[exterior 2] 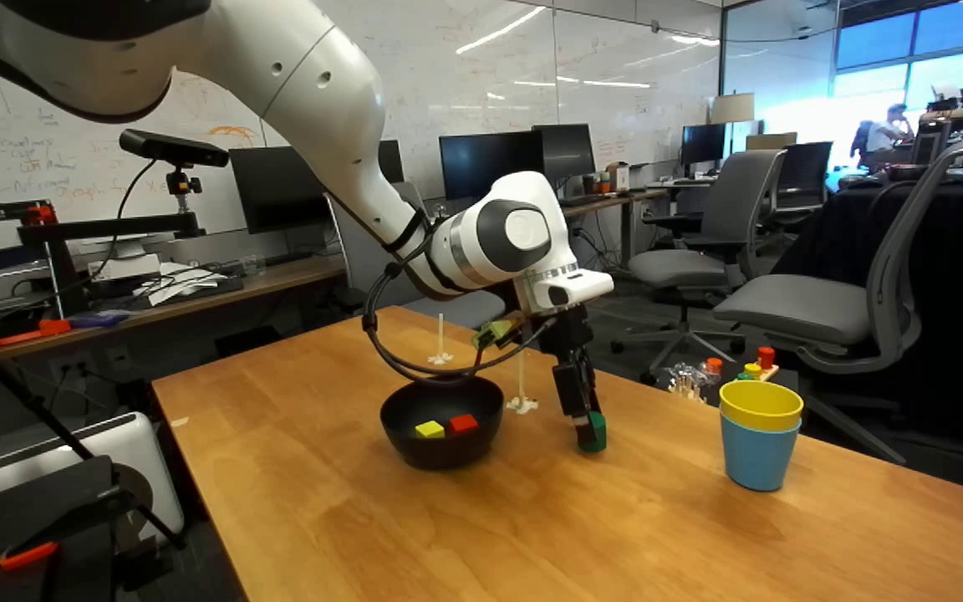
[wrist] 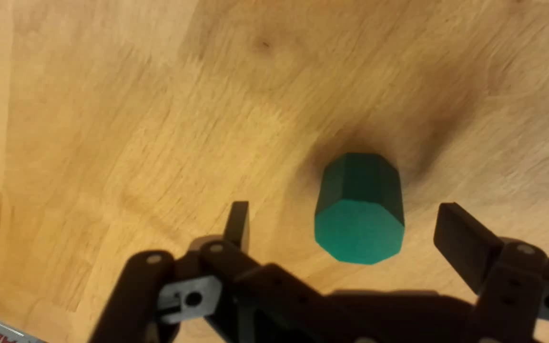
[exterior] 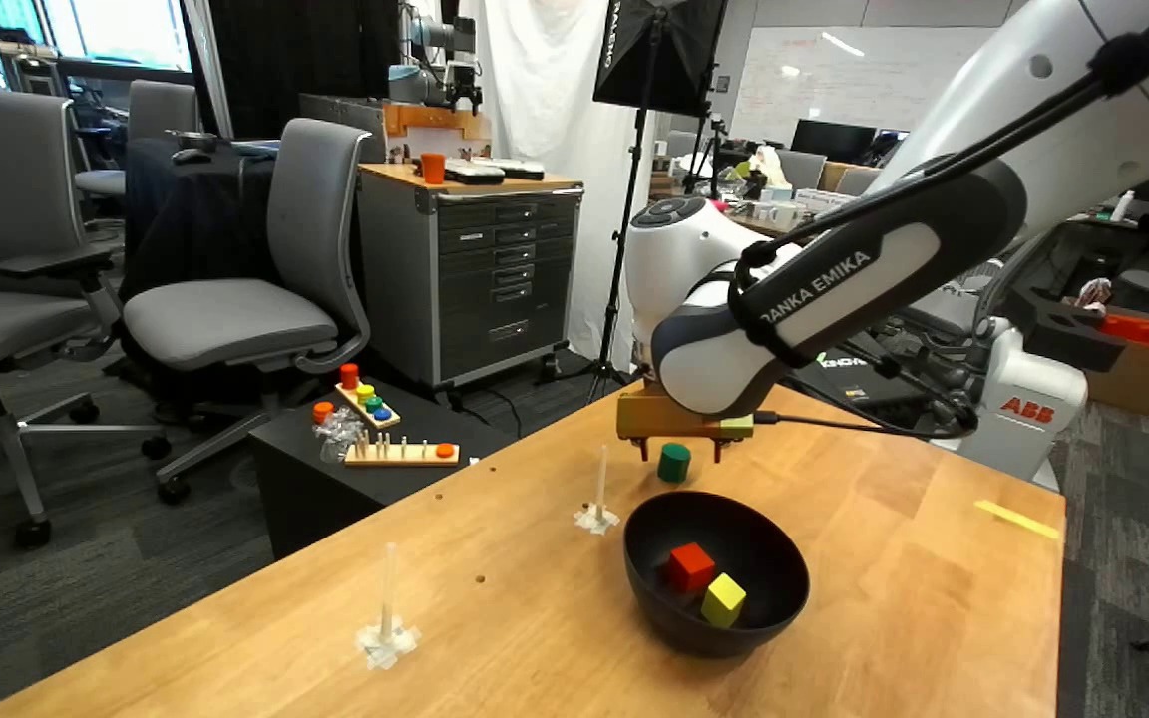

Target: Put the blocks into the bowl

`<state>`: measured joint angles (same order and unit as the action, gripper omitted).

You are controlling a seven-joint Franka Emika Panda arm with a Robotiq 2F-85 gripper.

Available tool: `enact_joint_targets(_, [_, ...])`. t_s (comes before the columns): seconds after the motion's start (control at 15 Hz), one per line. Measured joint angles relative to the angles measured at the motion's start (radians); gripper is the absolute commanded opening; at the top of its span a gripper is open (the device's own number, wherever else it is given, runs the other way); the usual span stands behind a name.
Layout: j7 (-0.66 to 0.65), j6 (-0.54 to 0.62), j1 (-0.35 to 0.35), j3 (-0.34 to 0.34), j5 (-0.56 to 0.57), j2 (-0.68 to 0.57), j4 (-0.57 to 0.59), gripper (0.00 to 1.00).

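gripper (wrist: 342, 226), jaws apart, astride green block (wrist: 360, 209)

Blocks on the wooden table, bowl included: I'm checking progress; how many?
3: red block and yellow block in the bowl; green block on the table between the jaws. More could hide in the yellow cup.

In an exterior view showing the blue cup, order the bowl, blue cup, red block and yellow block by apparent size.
Largest to smallest:
bowl
blue cup
red block and yellow block: too alike to rank
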<state>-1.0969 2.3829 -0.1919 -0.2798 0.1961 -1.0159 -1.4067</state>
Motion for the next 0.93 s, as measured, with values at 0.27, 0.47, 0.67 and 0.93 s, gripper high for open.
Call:
enact_joint_targets(0.27, [0.0, 0.0, 0.013, 0.0, -0.005, -0.023, 0.018, 0.49])
enact_joint_targets(0.47, [0.0, 0.0, 0.015, 0.001, -0.008, -0.034, 0.035, 0.27])
enact_joint_targets(0.67, [0.001, 0.0, 0.015, 0.008, -0.016, -0.035, 0.047, 0.19])
enact_joint_targets(0.93, [0.005, 0.0, 0.015, 0.026, -0.023, -0.034, 0.059, 0.19])
